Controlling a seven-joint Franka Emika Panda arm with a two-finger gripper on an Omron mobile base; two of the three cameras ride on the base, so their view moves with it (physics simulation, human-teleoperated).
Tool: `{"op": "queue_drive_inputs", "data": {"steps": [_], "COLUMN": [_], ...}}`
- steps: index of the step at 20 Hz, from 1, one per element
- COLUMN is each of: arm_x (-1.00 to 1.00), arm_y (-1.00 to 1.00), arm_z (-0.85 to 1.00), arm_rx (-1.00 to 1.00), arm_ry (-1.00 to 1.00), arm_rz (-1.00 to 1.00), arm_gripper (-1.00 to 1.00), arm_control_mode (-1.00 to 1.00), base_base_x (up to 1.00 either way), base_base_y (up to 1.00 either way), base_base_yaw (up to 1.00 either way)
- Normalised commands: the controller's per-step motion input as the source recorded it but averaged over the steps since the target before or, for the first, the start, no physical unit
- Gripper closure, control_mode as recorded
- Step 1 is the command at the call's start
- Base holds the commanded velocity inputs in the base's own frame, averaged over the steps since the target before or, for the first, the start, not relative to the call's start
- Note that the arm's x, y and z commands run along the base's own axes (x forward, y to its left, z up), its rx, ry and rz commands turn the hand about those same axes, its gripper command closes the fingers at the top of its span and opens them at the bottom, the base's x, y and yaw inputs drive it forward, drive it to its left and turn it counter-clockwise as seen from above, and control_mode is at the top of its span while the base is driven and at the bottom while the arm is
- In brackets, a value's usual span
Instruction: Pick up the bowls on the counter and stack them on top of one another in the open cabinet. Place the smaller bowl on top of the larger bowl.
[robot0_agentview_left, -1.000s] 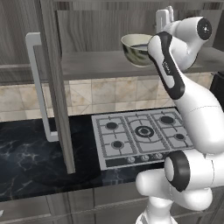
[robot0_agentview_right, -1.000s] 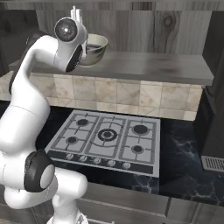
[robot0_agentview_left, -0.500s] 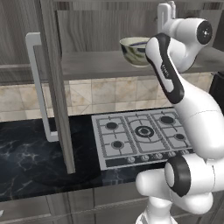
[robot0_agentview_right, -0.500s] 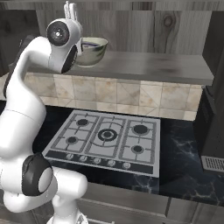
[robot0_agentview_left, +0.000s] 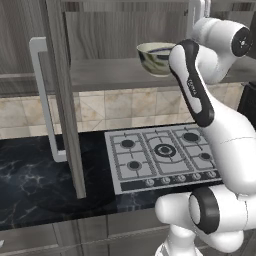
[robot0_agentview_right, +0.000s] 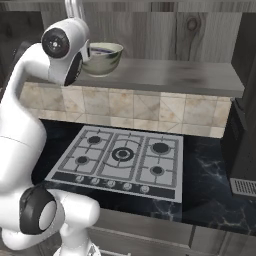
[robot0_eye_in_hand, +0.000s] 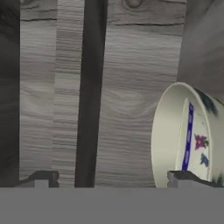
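Item: larger bowl (robot0_agentview_left: 158, 57) — deep, cream, mottled green-grey outside; stands upright on the shelf (robot0_agentview_left: 115, 75) of the open cabinet (robot0_agentview_right: 200, 30), upper centre of the left base view, upper left of the right base view. Item: end effector (robot0_eye_in_hand: 113, 178) — fingers spread wide, holding nothing; in the hand view one fingertip (robot0_eye_in_hand: 181, 177) overlaps the bowl at lower right, clear of it, the other at lower left before the wood-grain back panel. Item: cabinet door (robot0_agentview_left: 62, 100) with long silver handle (robot0_agentview_left: 42, 95), swung open at left of the left base view. Item: gas hob (robot0_agentview_right: 120, 160) set in the black desk (robot0_agentview_left: 40, 185). Smaller bowl: nested inside the larger bowl, white with a blue band and small coloured motifs. Step in hand, as judged — the smaller bowl looks placed and let go. To do it well: draw the hand straight back and up away from the rim, jaws kept wide, so the bowl is not tipped or dragged along the shelf; clear the door before swinging down.
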Motion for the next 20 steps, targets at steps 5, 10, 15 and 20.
{"op": "queue_drive_inputs", "data": {"steps": [5, 10, 15, 20], "arm_x": [-0.59, -0.61, -0.58, -0.62], "arm_y": [-0.12, -0.16, -0.14, 0.0], "arm_z": [0.17, 0.16, 0.13, -0.05], "arm_rx": [0.03, 0.05, 0.06, -0.01], "arm_ry": [-0.01, 0.05, 0.1, 0.03], "arm_rz": [-0.03, 0.0, 0.0, 0.0], "arm_gripper": [-1.0, -1.0, -1.0, -1.0], "arm_control_mode": [-1.0, -1.0, -1.0, -1.0], "base_base_x": [0.0, 0.0, 0.0, 0.0], "base_base_y": [0.0, 0.0, 0.0, 0.0], "base_base_yaw": [0.0, 0.0, 0.0, 0.0]}}
